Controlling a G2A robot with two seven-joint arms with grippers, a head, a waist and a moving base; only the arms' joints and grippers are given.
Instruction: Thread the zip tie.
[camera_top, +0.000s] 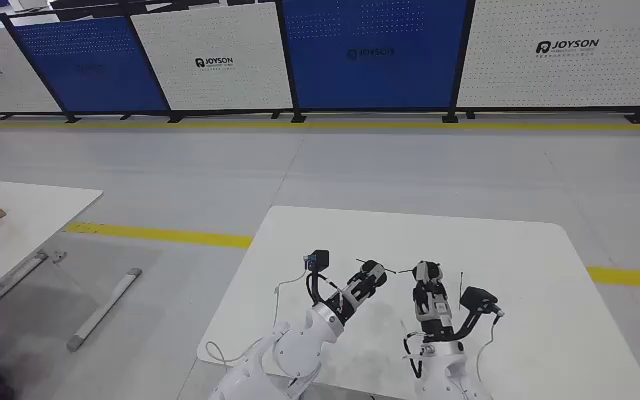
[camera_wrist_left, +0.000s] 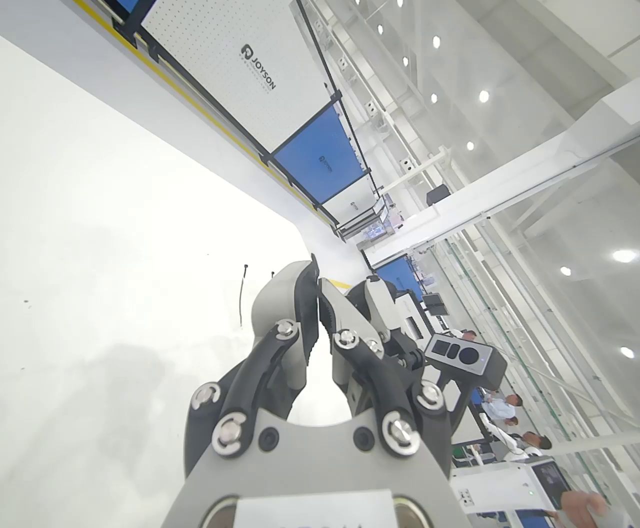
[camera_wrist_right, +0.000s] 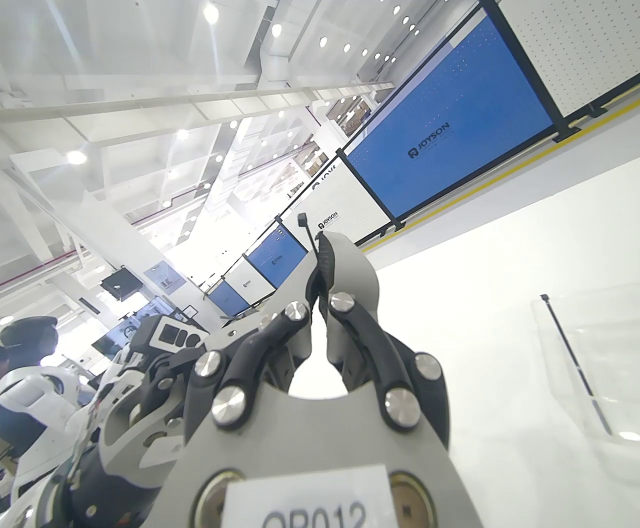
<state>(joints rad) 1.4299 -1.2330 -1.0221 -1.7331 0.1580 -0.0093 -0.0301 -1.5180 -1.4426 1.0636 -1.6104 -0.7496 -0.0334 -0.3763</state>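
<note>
Your right tool (camera_wrist_right: 320, 244) is clamped on the zip tie (camera_wrist_right: 309, 233); the strap runs up out of the pads and its square head (camera_wrist_right: 302, 220) stands just beyond the right tool's tips, in the air above the surface (camera_wrist_right: 500, 280). Your left tool (camera_wrist_left: 316, 282) sits just beside the right tool, tip facing tip, its pads pressed together with barely a sliver between them; in the top view two thin dark pieces, one from each tool, nearly meet in the gap between the tools, but you cannot tell whether the left tool has the tail pinched. A spare zip tie (camera_wrist_right: 575, 364) lies flat on the surface near the right tool, on the side away from the left tool, touching neither.

As a judgement: the tie is featherlight, thin and springy. It is stiff along its length, quick to bow sideways, and likely slick in the pads; hold the strap close behind the head so the slot does not swing; take the tail a short way back from its point, leaving enough free to enter the slot; a hold further back would probably let the tip wander.
</note>
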